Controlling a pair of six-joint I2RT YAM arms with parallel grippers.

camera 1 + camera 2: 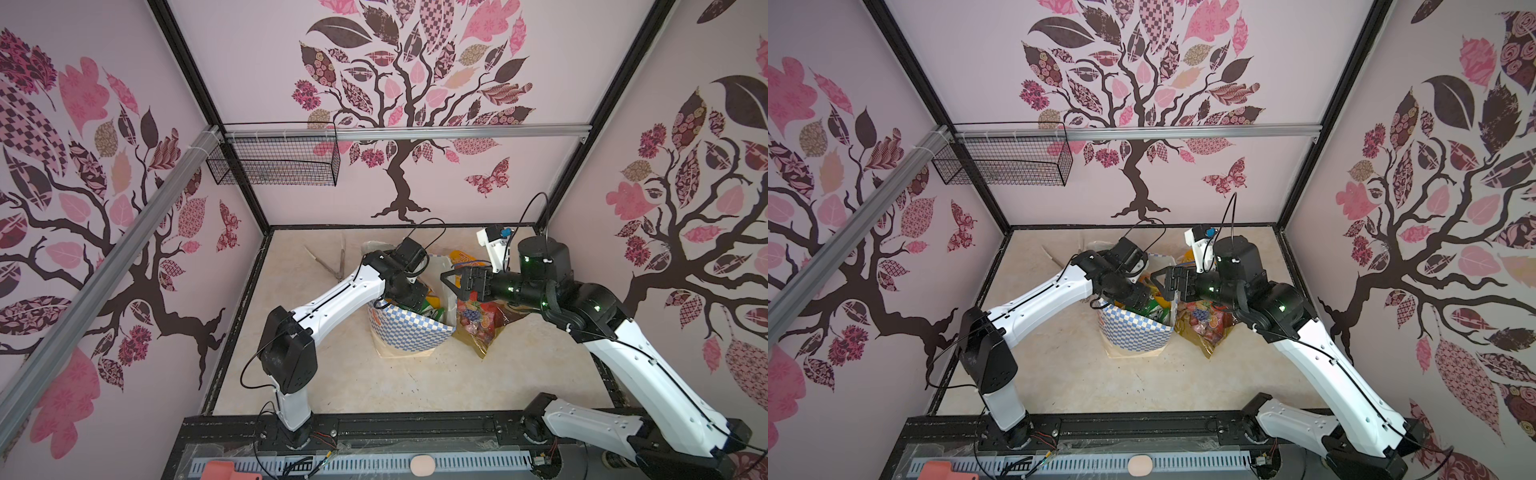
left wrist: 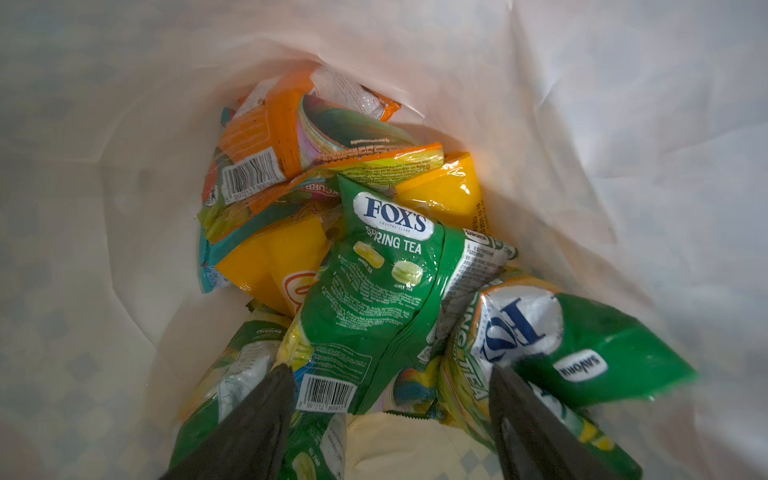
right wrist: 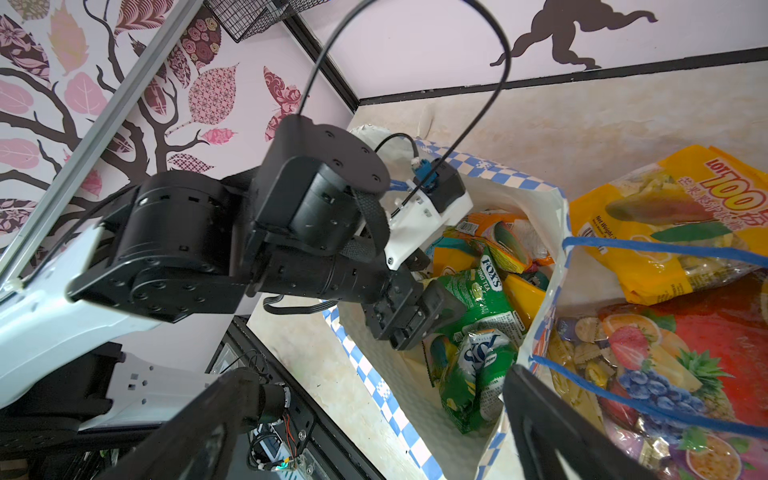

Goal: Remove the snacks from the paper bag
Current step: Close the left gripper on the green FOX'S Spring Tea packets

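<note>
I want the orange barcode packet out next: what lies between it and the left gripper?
Left wrist view: a green Fox's packet and a yellow packet lie between the left gripper and the orange packet.

Your left arm reaches over the paper bag (image 1: 409, 332) from its left, wrist bent down into the mouth. The left gripper (image 2: 390, 369) sits inside, jaws apart. Your right arm extends from the bag's right. The right gripper (image 1: 451, 286) hovers over the right rim, jaws wide, empty.
</note>
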